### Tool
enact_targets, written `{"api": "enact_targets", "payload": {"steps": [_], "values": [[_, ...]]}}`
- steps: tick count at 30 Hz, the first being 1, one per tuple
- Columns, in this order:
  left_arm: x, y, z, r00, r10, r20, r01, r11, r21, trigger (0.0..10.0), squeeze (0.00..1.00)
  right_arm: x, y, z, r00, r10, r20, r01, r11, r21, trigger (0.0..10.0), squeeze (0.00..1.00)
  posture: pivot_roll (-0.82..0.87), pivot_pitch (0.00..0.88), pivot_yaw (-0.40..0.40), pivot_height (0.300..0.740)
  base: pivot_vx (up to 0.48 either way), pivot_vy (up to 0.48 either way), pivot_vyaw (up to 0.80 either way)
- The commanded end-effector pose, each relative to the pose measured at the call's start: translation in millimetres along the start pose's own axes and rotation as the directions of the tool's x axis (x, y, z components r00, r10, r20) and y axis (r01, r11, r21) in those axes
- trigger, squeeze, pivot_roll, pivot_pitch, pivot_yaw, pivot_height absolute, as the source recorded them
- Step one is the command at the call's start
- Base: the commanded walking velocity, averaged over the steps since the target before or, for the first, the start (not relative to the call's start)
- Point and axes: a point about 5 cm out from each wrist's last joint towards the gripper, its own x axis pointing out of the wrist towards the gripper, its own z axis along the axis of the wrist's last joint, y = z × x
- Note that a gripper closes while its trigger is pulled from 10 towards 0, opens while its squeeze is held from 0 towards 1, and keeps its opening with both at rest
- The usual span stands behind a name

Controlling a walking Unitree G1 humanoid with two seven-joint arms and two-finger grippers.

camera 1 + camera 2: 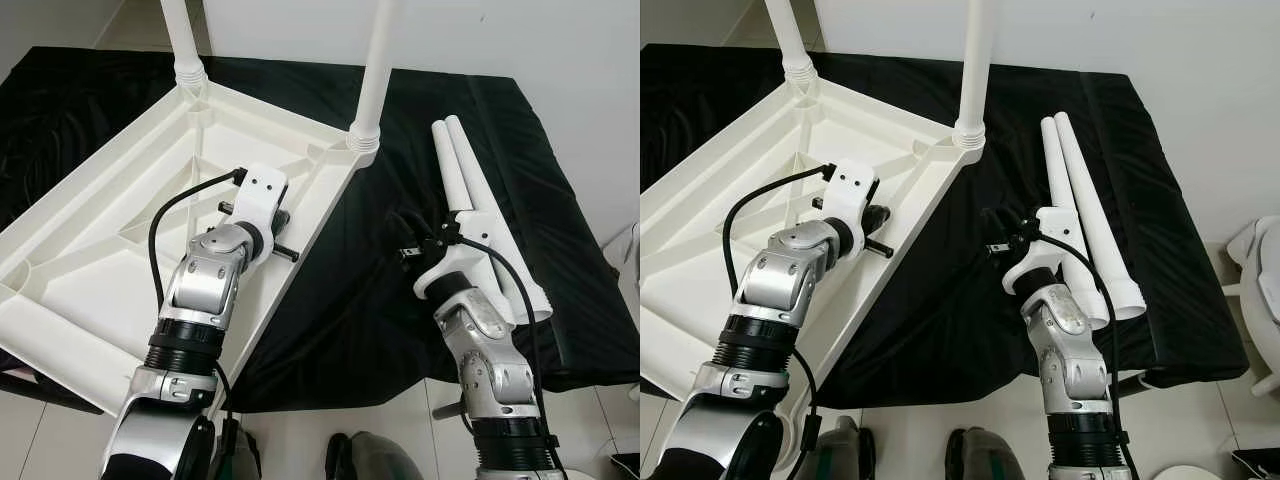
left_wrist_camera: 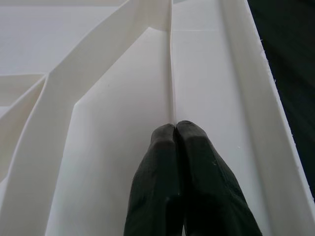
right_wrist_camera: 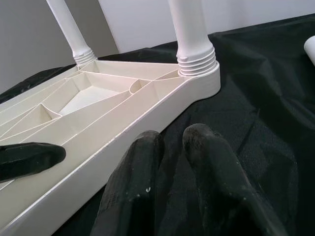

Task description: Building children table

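A white plastic table top (image 1: 100,250) lies upside down on a black cloth, ribs facing up. Two white legs (image 1: 378,60) stand screwed into its far corner sockets. Two loose white legs (image 1: 470,190) lie side by side on the cloth to the right. My left gripper (image 2: 176,129) is shut, its tips pinching a thin rib of the underside near the table's right rim. My right gripper (image 3: 173,135) hovers low over the cloth between the table's rim and the loose legs, its fingers a narrow gap apart with nothing between them.
The black cloth (image 1: 350,300) covers a low platform whose front edge runs just before my arms, with pale floor tiles (image 1: 300,440) below. A white wall (image 1: 520,40) stands behind. A white rounded object (image 1: 1262,265) sits on the floor at the far right.
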Motion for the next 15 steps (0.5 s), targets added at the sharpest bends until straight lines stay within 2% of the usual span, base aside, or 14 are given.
{"api": "enact_targets", "payload": {"steps": [1, 2, 3, 6, 9, 10, 14, 15], "values": [[-2.9, 11.8, 11, 0.973, 0.221, 0.064, -0.223, 0.974, 0.035, 10.0, 0.00, -0.8, 1.3, -2, 1.000, -0.003, -0.010, 0.003, 1.000, -0.003, 10.0, 0.00, 0.00, 0.079, -0.013, 0.740, 0.000, 0.000, 0.00], [-2.9, 11.8, 11, 0.973, 0.221, 0.064, -0.223, 0.974, 0.035, 10.0, 0.00, -0.8, 1.3, -2, 1.000, -0.003, -0.010, 0.003, 1.000, -0.003, 10.0, 0.00, 0.00, 0.079, -0.013, 0.740, 0.000, 0.000, 0.00], [-2.9, 11.8, 11, 0.973, 0.220, 0.065, -0.223, 0.974, 0.034, 10.0, 1.00, -0.7, 1.4, -2, 1.000, -0.003, -0.009, 0.003, 1.000, -0.002, 10.0, 0.00, 0.00, 0.079, -0.013, 0.740, 0.000, 0.000, 0.00], [-4.5, 11.2, 12, 0.974, 0.209, 0.086, -0.210, 0.978, 0.001, 10.0, 1.00, -1.0, 1.8, -2, 1.000, -0.003, -0.009, 0.003, 1.000, -0.002, 10.0, 0.00, 0.00, 0.077, -0.011, 0.740, 0.000, 0.000, 0.00], [-5.9, 11.4, 13, 0.972, 0.213, 0.094, -0.215, 0.977, 0.006, 10.0, 1.00, -1.4, 2.2, -3, 1.000, -0.004, -0.010, 0.004, 1.000, -0.001, 10.0, 0.00, 0.00, 0.074, -0.010, 0.740, 0.000, 0.000, 0.00], [-8.8, 11.3, 17, 0.973, 0.202, 0.109, -0.204, 0.979, 0.008, 10.0, 0.00, -1.4, 2.5, -3, 1.000, -0.003, -0.011, 0.003, 1.000, 0.000, 10.0, 0.00, 0.00, 0.074, -0.010, 0.740, 0.000, 0.000, 0.00], [-10.6, 11.2, 19, 0.974, 0.193, 0.119, -0.196, 0.980, 0.013, 10.0, 0.00, -1.4, 2.7, -4, 1.000, -0.003, -0.012, 0.003, 1.000, 0.001, 10.0, 0.00, 0.00, 0.074, -0.010, 0.740, 0.000, 0.000, 0.00], [-14.8, 10.5, 20, 0.978, 0.168, 0.122, -0.171, 0.985, 0.015, 10.0, 0.00, -1.6, 3.1, -4, 1.000, -0.002, -0.013, 0.002, 1.000, 0.002, 10.0, 0.00, 0.00, 0.070, -0.009, 0.740, 0.000, 0.000, 0.00]]}}
